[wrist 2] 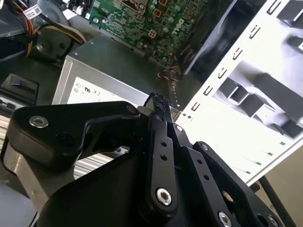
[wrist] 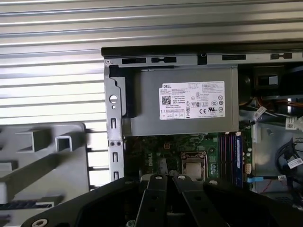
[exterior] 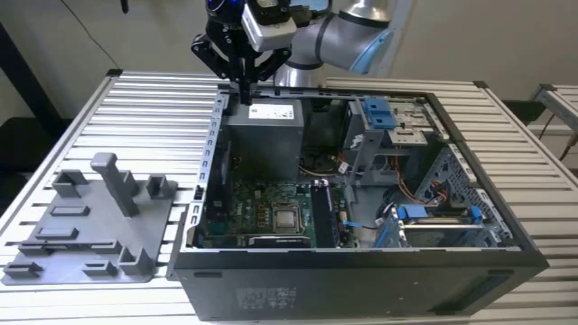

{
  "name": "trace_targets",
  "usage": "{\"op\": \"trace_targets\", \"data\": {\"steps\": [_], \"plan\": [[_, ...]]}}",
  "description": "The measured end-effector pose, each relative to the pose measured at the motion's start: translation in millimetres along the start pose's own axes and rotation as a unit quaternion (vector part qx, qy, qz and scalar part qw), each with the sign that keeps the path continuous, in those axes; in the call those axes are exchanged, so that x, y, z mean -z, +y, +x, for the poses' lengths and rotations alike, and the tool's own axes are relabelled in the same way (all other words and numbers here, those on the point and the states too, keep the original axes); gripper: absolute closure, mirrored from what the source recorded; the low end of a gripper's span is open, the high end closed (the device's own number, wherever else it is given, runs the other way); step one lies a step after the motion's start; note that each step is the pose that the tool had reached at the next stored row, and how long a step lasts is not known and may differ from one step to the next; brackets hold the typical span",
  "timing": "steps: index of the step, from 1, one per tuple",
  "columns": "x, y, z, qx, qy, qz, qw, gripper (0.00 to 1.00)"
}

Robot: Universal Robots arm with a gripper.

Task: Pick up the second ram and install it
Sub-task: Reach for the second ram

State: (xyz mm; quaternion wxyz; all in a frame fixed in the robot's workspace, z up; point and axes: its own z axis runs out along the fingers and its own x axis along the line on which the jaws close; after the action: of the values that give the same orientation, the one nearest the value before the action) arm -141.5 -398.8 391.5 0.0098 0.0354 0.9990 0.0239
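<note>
My gripper (exterior: 243, 95) hangs above the far rim of the open computer case (exterior: 210, 169), over the grey power supply (exterior: 264, 135). Its black fingers (wrist 2: 158, 109) are pressed together with nothing visible between them. In the first wrist view the gripper (wrist: 165, 178) sits over the motherboard (wrist: 156, 153). Thin dark sticks stand on edge in the memory slots (exterior: 319, 211), to the exterior view's right of the processor socket (exterior: 287, 218), and also appear in the first wrist view (wrist: 231, 156). I cannot tell whether one of them is the second ram.
A grey plastic tray (exterior: 99, 237) with upright posts lies on the slatted table (exterior: 153, 108) at the exterior view's left of the case. Blue drive clips (exterior: 380, 112) and cables fill the case's other side. The power supply (wrist: 184, 101) has a white label.
</note>
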Motion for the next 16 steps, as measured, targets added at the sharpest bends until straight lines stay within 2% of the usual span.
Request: {"op": "trace_targets", "data": {"steps": [9, 13, 16], "plan": [[-0.1, -0.6, 9.6, 0.0, 0.0014, 0.0, 1.0, 0.89], [0.0, -1.1, 15.5, 0.0, 0.0056, 0.0003, 1.0, 0.89], [0.1, -1.5, 21.2, 0.0, 0.007, 0.0004, 1.0, 0.89]]}}
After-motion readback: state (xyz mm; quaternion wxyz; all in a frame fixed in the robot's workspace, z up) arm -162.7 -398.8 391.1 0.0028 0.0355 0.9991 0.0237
